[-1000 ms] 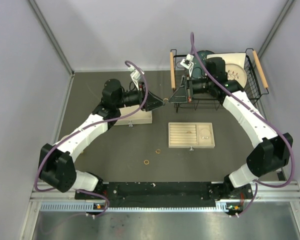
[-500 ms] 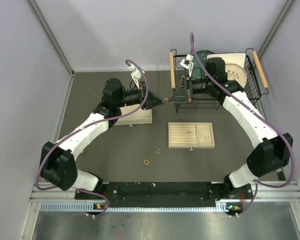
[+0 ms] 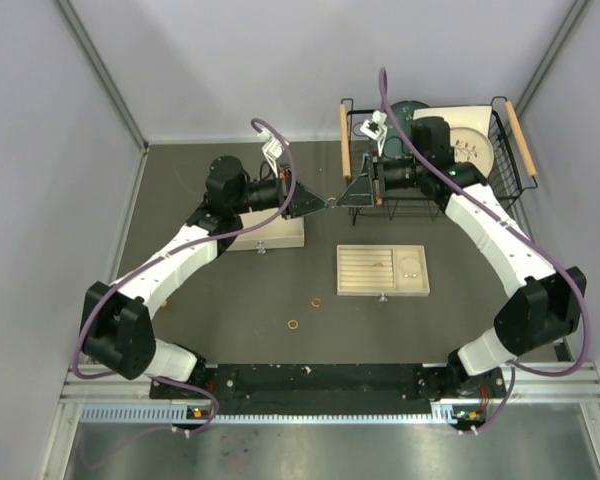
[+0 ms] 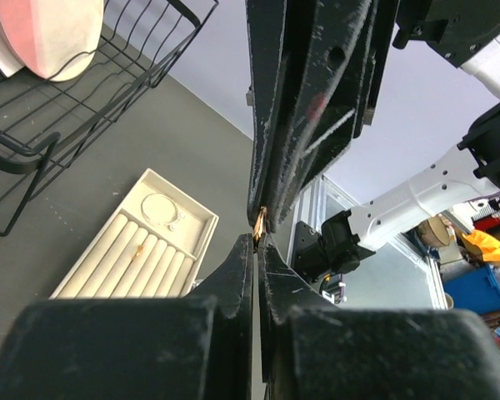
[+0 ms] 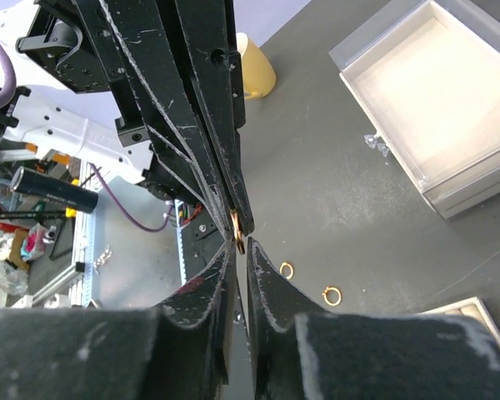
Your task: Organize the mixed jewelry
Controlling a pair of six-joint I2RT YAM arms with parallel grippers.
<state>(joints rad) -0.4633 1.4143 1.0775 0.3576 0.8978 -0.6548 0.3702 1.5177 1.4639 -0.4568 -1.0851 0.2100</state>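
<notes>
My left gripper (image 3: 327, 203) is shut on a small gold ring (image 3: 333, 203) and holds it in mid-air, high above the table. My right gripper (image 3: 341, 202) meets it tip to tip, its jaws a narrow gap apart around the ring's free end. The ring shows edge-on in the left wrist view (image 4: 261, 220) and in the right wrist view (image 5: 238, 241). Two more gold rings (image 3: 316, 300) (image 3: 293, 324) lie on the table in front of the beige tray (image 3: 420, 292). The silver bracelet hoop (image 3: 410, 266) lies in the tray's right compartment, and a gold ring (image 4: 138, 248) sits in a slot.
A black wire rack (image 3: 510, 170) with plates stands at the back right, just behind my right gripper. A white box (image 3: 280, 236) lies under my left arm. A yellow cup (image 5: 254, 71) shows in the right wrist view.
My left gripper has stayed in place and closed its jaws on the ring. The right arm has barely moved.
</notes>
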